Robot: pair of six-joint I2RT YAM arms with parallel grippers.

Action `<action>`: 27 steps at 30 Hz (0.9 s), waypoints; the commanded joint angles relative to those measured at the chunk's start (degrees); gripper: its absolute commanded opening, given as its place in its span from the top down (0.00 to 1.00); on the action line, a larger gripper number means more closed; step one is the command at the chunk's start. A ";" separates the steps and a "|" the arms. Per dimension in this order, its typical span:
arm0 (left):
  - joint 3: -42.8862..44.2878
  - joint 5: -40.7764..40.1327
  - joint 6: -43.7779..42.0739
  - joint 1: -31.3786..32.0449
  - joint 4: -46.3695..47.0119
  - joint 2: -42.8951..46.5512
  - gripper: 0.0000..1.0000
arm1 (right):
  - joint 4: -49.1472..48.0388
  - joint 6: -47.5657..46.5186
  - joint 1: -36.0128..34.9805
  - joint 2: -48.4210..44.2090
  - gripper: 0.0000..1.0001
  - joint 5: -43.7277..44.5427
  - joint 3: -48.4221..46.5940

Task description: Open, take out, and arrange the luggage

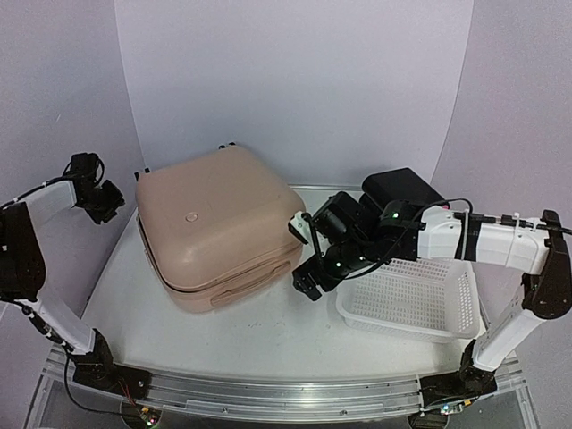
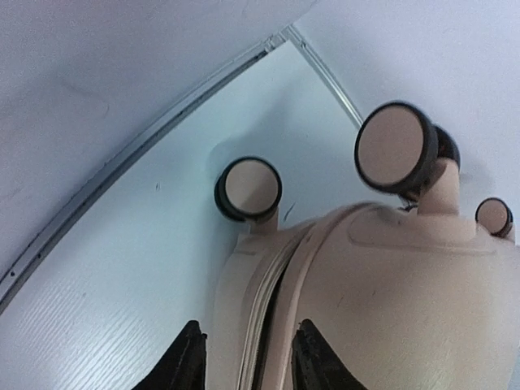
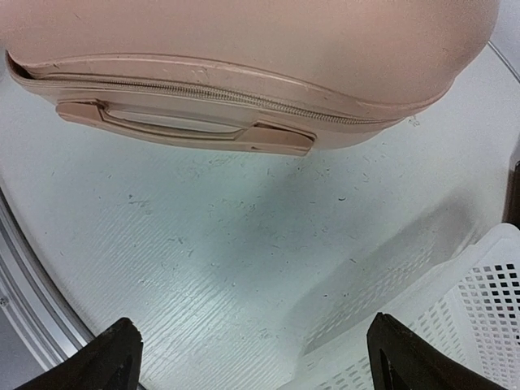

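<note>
The luggage (image 1: 214, 223) is a pale pink hard-shell suitcase lying flat at the table's centre-left. My left gripper (image 1: 112, 204) hangs just off its back left corner, apart from the shell. In the left wrist view this gripper (image 2: 248, 366) stands partly open, looking along the luggage (image 2: 390, 284) at its wheeled end, and a dark gap shows along the zip seam (image 2: 272, 325). My right gripper (image 1: 308, 273) is by the case's right side, wide open over bare table (image 3: 252, 361). Ahead of it are the luggage (image 3: 244, 41), its open zip (image 3: 203, 91) and its side handle (image 3: 187, 128).
A white perforated basket (image 1: 398, 324) sits at the front right under the right arm, its corner close to the right fingers (image 3: 455, 325). A black box (image 1: 402, 189) stands behind that arm. The wheels (image 2: 248, 188) (image 2: 396, 148) (image 2: 494, 216) point toward the back wall.
</note>
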State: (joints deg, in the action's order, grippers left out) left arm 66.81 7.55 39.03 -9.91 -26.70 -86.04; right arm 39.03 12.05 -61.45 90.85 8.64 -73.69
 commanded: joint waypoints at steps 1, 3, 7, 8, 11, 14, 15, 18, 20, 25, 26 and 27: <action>6.10 -7.76 4.45 -0.08 7.73 -4.00 0.60 | -0.95 0.18 -0.45 -3.10 0.02 0.07 0.24; 9.69 -8.29 3.48 0.00 8.37 -8.16 0.57 | -2.05 0.82 -0.83 -2.08 0.02 -0.33 0.61; 14.23 -7.94 4.03 0.05 7.79 -12.83 0.56 | -2.91 1.71 -2.67 1.18 0.02 -0.74 -0.34; 14.72 -7.77 4.08 0.24 8.01 -13.72 0.56 | -3.29 1.86 -3.03 2.01 0.02 -0.78 -0.66; 13.94 -7.74 3.47 1.42 8.68 -15.18 0.55 | -4.75 3.66 -3.50 4.59 0.02 -2.00 -2.14; 11.46 -5.74 1.52 2.78 10.44 -15.73 0.52 | -9.92 12.45 -3.57 6.37 0.02 1.85 -0.77; 10.14 -4.86 1.03 3.01 11.20 -15.63 0.49 | -11.93 17.54 -3.51 6.58 0.02 5.36 0.00; 4.55 -2.33 -0.02 3.82 15.20 -12.90 0.43 | -13.74 36.26 -3.45 8.36 0.02 13.19 0.00; 1.43 -2.60 0.02 4.28 15.68 -10.57 0.42 | -13.92 46.07 -3.45 10.39 0.02 17.08 -1.01; -6.04 -3.15 -0.24 4.46 15.82 -3.71 0.37 | -13.89 58.68 -3.41 17.70 0.02 19.84 -7.03; -7.18 -3.18 -0.59 4.44 15.82 -2.06 0.37 | -13.89 60.10 -3.41 18.99 0.02 19.56 -8.15; -8.28 -3.16 -0.82 4.44 15.80 -0.49 0.36 | -13.93 61.58 -3.46 20.29 0.02 19.02 -9.35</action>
State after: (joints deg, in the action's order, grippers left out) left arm 61.21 2.59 40.27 -6.48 -12.95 -94.21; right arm 27.77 59.64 -64.86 107.15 24.10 -77.32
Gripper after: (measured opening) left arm 0.629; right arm 0.983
